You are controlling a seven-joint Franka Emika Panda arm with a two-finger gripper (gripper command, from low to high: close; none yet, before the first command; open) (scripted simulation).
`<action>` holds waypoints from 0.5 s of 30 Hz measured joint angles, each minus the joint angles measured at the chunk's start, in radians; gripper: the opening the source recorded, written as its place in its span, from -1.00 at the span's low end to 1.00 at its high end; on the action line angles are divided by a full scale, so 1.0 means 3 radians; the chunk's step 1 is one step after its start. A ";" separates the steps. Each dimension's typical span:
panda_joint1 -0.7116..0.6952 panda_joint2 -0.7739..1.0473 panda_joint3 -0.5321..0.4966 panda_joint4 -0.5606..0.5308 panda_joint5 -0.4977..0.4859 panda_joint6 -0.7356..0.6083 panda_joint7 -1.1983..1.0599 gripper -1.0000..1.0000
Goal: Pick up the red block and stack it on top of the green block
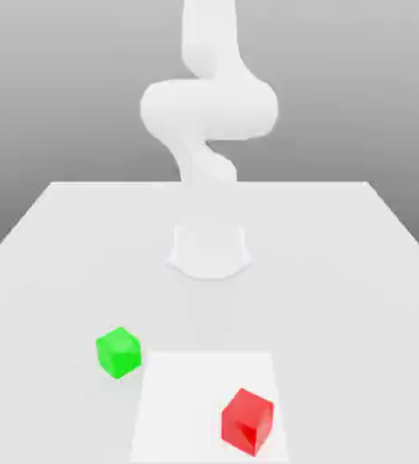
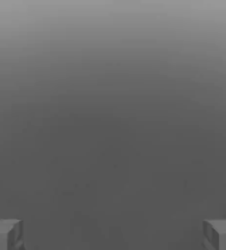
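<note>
The red block (image 1: pixel 248 421) rests on the white table near its front edge, toward the exterior view's right, on a slightly lighter square patch (image 1: pixel 195 381). The green block (image 1: pixel 118 352) sits on the table a little farther back and toward the exterior view's left, apart from the red one. In the hand view my gripper (image 2: pixel 113 234) is open, its two grey fingertips (image 2: pixel 5 234) standing far apart with nothing between them and only plain grey background ahead. The white arm (image 1: pixel 209 109) rises from its base at the table's middle.
The arm's round base (image 1: pixel 209 249) stands on the white table (image 1: pixel 59 272) behind both blocks. Table edges run along the back and both sides.
</note>
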 joint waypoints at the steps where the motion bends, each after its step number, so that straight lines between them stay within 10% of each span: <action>1: -0.0050 0.0131 0.0060 -0.0029 -0.0026 0.0052 0.0107 0.00; 15: -0.0441 0.1843 0.0584 -0.0407 -0.0436 0.0718 0.1542 0.00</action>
